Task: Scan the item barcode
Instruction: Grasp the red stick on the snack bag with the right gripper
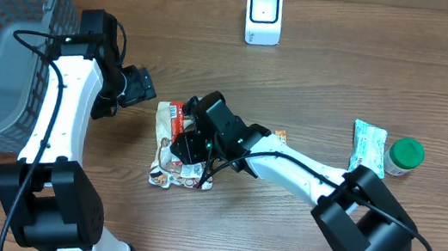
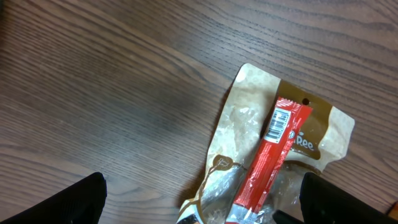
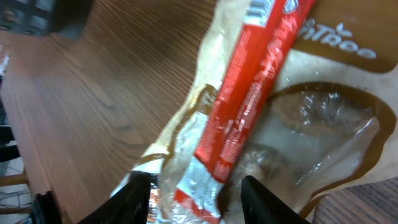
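Note:
The item is a tan pouch [image 1: 169, 160] with a clear window, lying on the table with a red stick packet [image 2: 272, 158] on top of it. A white barcode label [image 2: 279, 125] faces up at the packet's far end. My right gripper [image 1: 189, 150] is down on the pouch. In the right wrist view, the right gripper [image 3: 196, 200] has its jaws part open at the crumpled near end of the pouch [image 3: 323, 118] and the red packet [image 3: 249, 99]. My left gripper [image 1: 144, 89] hovers just left of the pouch, wide open and holding nothing. The white scanner [image 1: 264, 15] stands at the back.
A grey mesh basket [image 1: 2, 36] fills the far left. At the right lie a pale green packet [image 1: 368, 146] and a green-lidded jar [image 1: 405, 155]. Bare wood lies between the pouch and the scanner.

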